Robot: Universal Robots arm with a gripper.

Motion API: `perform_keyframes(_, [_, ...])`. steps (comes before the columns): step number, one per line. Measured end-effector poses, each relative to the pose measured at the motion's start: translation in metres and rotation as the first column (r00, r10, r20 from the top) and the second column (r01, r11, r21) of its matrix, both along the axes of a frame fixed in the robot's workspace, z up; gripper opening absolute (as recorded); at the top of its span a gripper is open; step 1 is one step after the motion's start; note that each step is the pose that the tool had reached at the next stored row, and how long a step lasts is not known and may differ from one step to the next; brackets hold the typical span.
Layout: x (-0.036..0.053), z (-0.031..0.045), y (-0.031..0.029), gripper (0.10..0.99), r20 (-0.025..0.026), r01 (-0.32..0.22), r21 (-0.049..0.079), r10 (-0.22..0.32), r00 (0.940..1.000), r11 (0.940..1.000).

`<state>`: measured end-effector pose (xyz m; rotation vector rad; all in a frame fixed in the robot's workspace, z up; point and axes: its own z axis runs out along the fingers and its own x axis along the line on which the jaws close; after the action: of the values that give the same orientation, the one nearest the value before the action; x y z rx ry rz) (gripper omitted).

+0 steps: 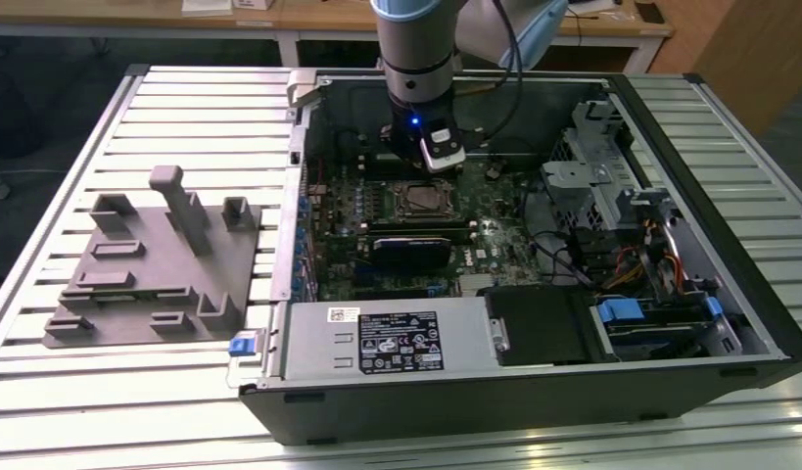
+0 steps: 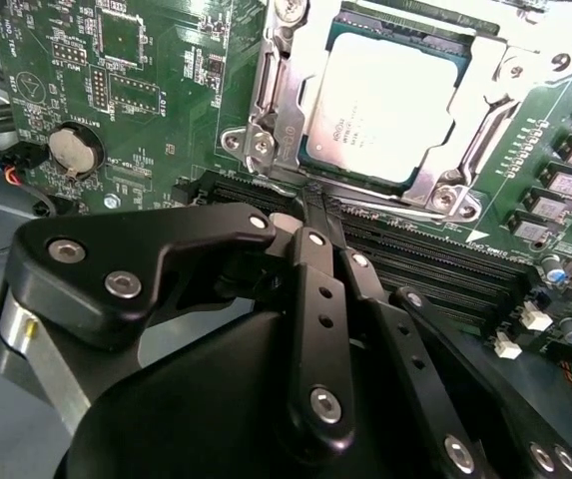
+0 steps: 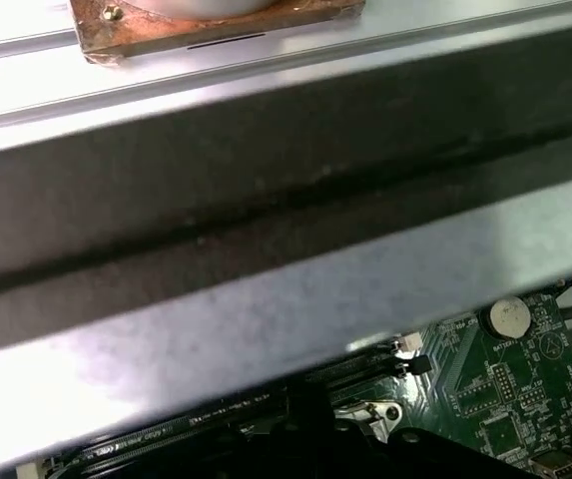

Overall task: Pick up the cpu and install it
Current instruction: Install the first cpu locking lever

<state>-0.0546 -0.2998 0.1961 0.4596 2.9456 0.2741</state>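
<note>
The cpu, a small square chip with a pale silver top, lies flat inside the metal-framed socket on the green motherboard. In the second wrist view my gripper hangs a short way from the socket's edge, over the black memory slots. Its black fingers meet at the tip with nothing between them. In the exterior view the gripper stands inside the open computer case, just behind the socket.
A grey moulded tray with upright blocks sits on the slatted table at the exterior view's left. Drive cages and cables crowd the case's right side; the power supply fills its front. A coin battery sits on the board.
</note>
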Motion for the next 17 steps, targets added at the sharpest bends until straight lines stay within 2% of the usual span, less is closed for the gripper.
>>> perform_keyframes(6, [0.0001, -0.0023, -0.0011, 0.106, 0.0087, 0.000, 0.001, 0.000, 1.0000, 1.0000])
perform_keyframes(9, [0.0000, -0.0026, -0.0020, 0.106, 0.0089, 0.000, 0.003, 0.000, 1.0000, 1.0000])
perform_keyframes(13, [0.0000, -0.0027, -0.0030, 0.106, 0.0089, 0.000, 0.025, 0.000, 1.0000, 0.9997])
perform_keyframes(17, [0.0000, -0.0015, -0.0030, 0.106, 0.0088, 0.000, 0.021, 0.000, 1.0000, 0.9998])
